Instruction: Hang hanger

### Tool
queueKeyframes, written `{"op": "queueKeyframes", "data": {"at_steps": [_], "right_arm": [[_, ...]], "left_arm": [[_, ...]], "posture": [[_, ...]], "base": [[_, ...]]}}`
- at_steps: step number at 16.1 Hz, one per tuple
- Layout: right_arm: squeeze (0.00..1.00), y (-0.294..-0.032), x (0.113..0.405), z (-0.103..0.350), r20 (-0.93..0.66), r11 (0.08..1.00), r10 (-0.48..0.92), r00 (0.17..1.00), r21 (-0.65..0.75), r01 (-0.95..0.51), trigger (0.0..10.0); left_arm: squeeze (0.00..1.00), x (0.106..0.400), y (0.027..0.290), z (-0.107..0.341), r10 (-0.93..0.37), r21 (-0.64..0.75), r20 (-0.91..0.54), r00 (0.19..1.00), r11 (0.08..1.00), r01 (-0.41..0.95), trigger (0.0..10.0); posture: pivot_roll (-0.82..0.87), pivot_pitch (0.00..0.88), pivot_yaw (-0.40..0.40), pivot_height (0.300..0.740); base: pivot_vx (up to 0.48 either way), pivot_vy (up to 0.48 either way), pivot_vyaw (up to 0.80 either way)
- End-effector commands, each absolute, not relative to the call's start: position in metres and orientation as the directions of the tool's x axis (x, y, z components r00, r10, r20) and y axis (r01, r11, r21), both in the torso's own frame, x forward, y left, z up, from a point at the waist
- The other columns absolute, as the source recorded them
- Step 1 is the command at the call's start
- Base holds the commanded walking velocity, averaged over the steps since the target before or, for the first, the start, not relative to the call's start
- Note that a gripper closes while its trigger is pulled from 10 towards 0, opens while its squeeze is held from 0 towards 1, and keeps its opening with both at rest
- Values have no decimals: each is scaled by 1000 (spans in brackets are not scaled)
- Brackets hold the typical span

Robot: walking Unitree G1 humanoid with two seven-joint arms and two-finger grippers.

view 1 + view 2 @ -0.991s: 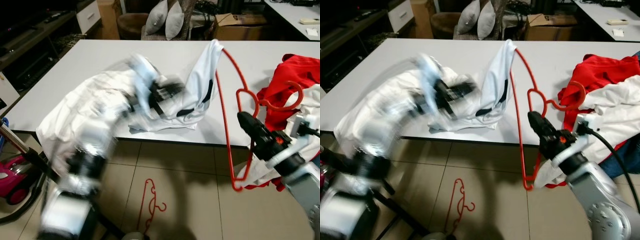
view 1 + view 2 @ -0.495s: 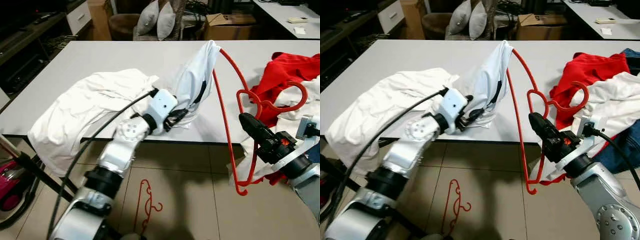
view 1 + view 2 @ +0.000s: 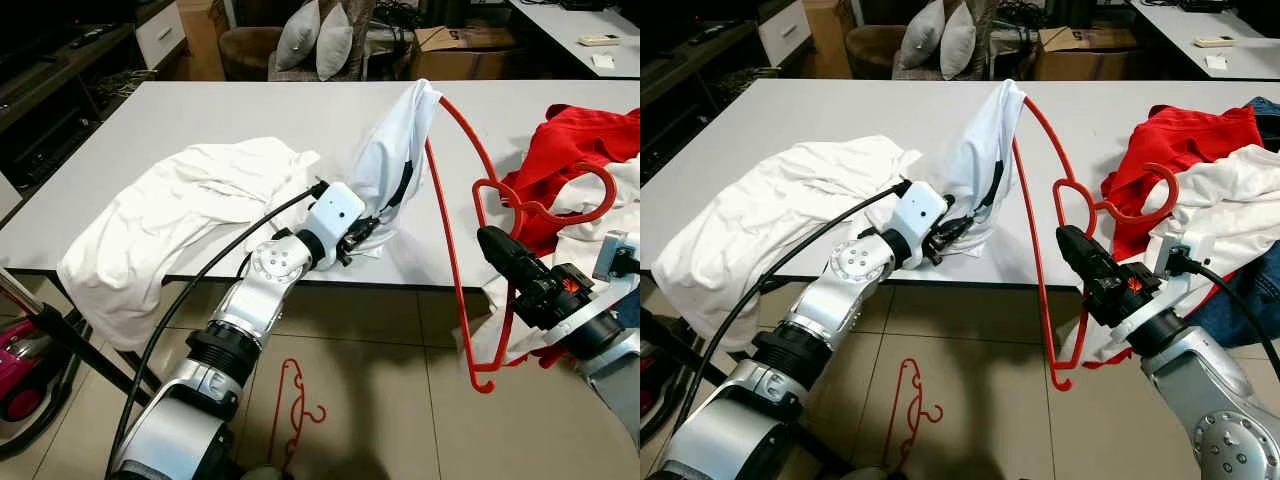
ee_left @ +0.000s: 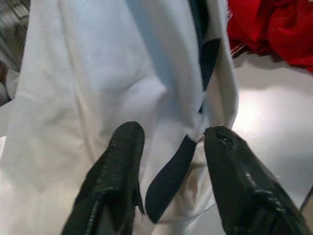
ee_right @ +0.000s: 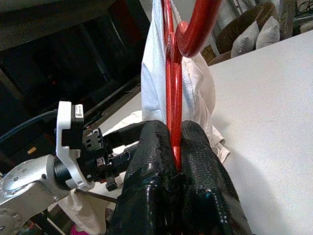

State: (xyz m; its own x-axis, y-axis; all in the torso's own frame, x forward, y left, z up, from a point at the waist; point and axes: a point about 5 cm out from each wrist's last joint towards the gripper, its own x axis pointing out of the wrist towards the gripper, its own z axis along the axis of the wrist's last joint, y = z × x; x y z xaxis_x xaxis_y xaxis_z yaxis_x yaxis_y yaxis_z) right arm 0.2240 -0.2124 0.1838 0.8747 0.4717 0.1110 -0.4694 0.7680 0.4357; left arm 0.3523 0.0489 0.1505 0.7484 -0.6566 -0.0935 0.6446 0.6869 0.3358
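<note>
Large white rectangular bench carries the laundry: a crumpled white cotton garment spreads over its near-left edge and sags toward the tiled floor, and a red-and-white pile of clothes sits at the right end.

The thin red plastic hanger stands nearly on end, off the front edge of the bench. One shoulder tip is pushed up inside a lifted part of the white garment, so the cloth peaks there like a tent. The other end hangs low over the floor, and the hook points right toward the red pile. Judging by this, it is held on edge so the cloth can be drawn down over the arm. Dressing looks partly done; hanging not started.

Right gripper is clenched on the hanger's shoulder side near the base of the hook. In the right wrist view both black fingers press the red plastic between them, no gap.

Left gripper is at the hem of the tented cloth, well below the peak. In the left wrist view its fingers are spread apart with the white fabric and its dark trim lying between them. Touching cloth, not clamped on it.

A second red hanger lies flat on the floor below the bench edge, untouched.
</note>
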Motion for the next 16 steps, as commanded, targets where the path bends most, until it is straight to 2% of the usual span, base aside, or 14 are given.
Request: {"op": "queueKeyframes", "data": {"at_steps": [1,13,14,15,16], "right_arm": [[0,-211,221,189,132,766,477,869,422,-485,10000],[0,-211,222,192,140,763,478,867,422,-489,10000],[0,-211,222,192,141,763,476,868,424,-488,10000],[0,-211,222,192,141,763,476,868,424,-487,10000],[0,-210,223,191,142,762,476,868,426,-488,10000]], "left_arm": [[0,359,56,156,-629,370,-86,773,700,611,0],[0,365,60,150,-591,408,-93,801,712,572,0],[0,365,61,155,-588,416,-54,807,722,553,3882],[0,363,57,155,-627,387,-51,778,705,594,10000],[1000,356,50,156,-690,378,-33,723,661,648,10000]], "posture": [[-124,31,68,740],[-126,35,65,740],[-126,36,66,740],[-125,35,65,740],[-125,35,65,740]], "base": [[0,0,0],[0,0,0],[0,0,0],[0,0,0],[0,0,0]]}}
